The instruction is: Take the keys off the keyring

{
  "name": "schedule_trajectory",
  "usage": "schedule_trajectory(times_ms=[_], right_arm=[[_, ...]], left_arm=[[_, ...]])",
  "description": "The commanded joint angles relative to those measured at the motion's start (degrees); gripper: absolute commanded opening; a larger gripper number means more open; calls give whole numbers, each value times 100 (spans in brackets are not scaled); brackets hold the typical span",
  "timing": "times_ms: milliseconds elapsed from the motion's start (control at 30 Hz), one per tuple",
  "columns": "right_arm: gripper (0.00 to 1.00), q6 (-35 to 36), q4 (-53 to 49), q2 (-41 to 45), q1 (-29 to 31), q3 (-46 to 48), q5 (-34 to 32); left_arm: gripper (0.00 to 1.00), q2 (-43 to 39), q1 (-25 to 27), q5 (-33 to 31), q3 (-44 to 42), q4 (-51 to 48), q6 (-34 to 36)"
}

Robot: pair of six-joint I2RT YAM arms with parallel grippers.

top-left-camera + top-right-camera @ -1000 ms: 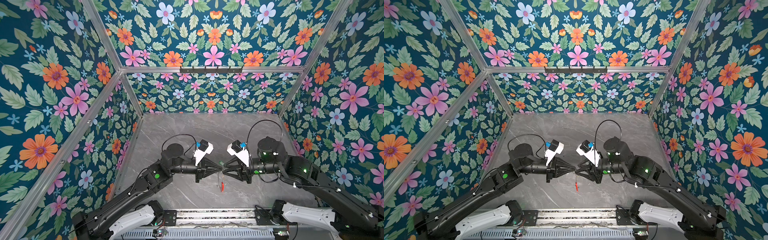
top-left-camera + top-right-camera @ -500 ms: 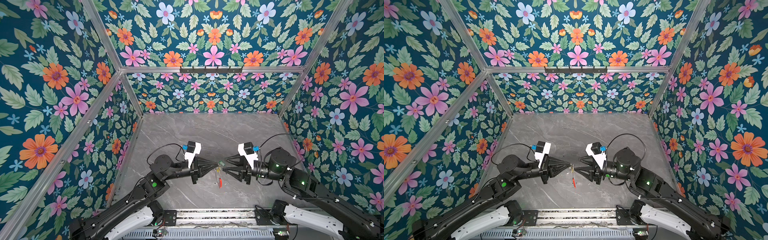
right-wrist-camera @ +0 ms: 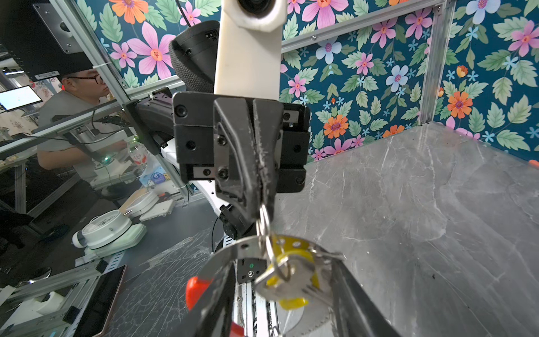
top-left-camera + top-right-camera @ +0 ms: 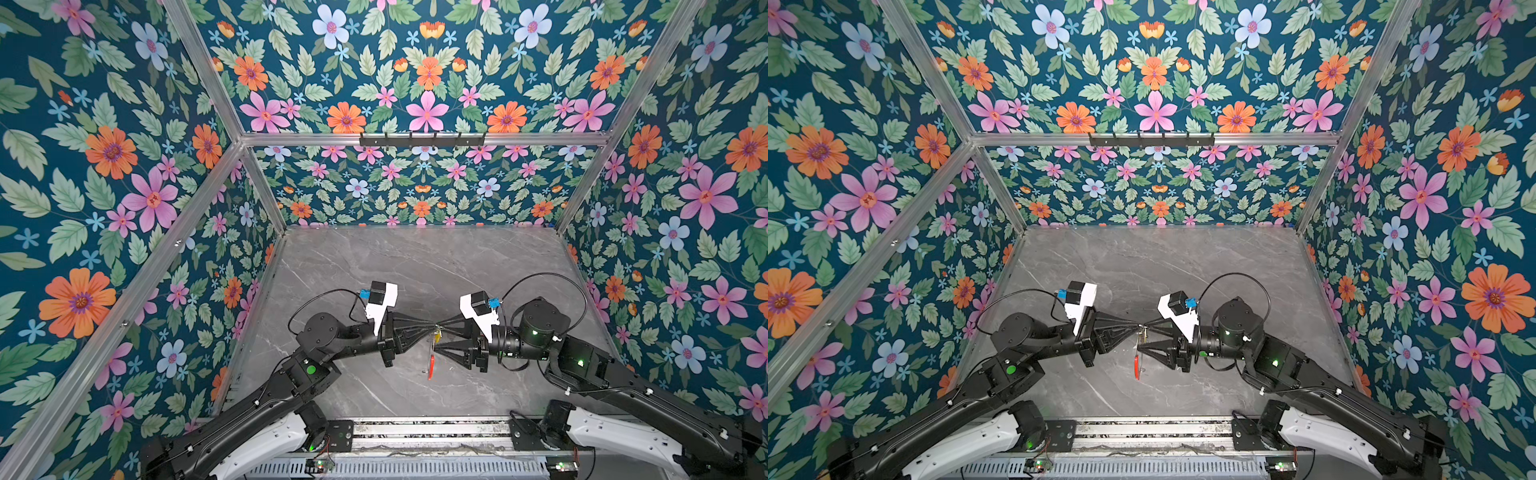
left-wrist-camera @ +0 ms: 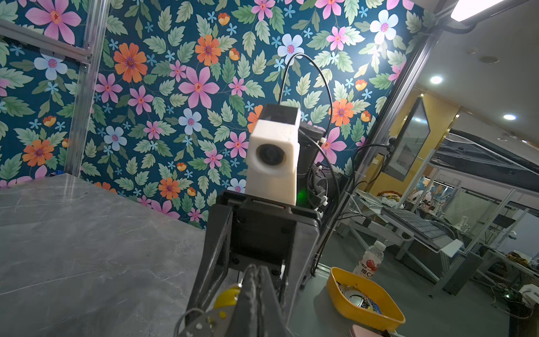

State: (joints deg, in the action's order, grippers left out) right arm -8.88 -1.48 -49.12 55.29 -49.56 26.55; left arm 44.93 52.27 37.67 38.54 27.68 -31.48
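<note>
Left tool [image 3: 260, 204] is pinched tight on a small silvery wire loop [image 3: 264, 230]. A flat silvery key with yellow plastic tag [image 3: 294, 281] dangles between the parted fingers of the right tool [image 4: 440, 337], beside a red-sleeved grey hoop [image 3: 233, 248].

Only "維C", on the label of a bottle [image 5: 369, 264], can be read.

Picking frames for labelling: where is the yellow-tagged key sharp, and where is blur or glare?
Right wrist view: key near the lens blurred, left gripper behind it sharp. Left wrist view: lamp glares. Both top views: evenly lit, sharp, key tiny.
</note>
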Motion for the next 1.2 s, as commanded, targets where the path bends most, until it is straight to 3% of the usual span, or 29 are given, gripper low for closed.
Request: schedule_trajectory(times_ms=[0, 600, 1167], right_arm=[[51, -53, 161, -44, 8, -92, -132], [2, 106, -264, -10, 5, -246, -281], [0, 387, -362, -8, 396, -73, -817]], left_arm=[[0, 12, 2, 54, 0, 317, -68], [0, -192, 2, -222, -71, 334, -141], [0, -204, 2, -561, -233, 888, -420]])
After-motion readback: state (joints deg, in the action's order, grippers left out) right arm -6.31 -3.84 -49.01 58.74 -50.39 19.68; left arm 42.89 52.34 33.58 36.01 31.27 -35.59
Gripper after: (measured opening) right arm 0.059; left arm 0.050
